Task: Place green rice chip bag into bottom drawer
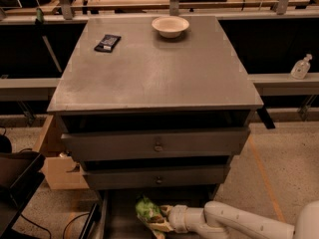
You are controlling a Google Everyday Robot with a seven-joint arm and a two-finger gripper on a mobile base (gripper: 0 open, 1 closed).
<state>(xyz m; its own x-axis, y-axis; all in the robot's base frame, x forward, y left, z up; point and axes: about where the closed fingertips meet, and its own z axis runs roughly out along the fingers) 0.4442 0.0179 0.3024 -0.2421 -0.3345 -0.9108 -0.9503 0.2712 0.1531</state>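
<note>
The green rice chip bag (146,209) is a crinkly bright-green pouch at the bottom of the camera view, over the open bottom drawer (119,215). My gripper (158,222) reaches in from the lower right on a white arm and is opening at the bag's lower end. The bag stands roughly upright, just in front of the two closed knobbed drawers. I cannot tell whether the bag touches the grey drawer floor. The drawer's front part is cut off by the frame edge.
On the grey cabinet top (159,68) lie a small flat black packet (107,42) and a pale bowl (170,26). A cardboard box (56,158) and a dark bin (15,183) stand at the left. A clear bottle (301,67) sits on the right shelf.
</note>
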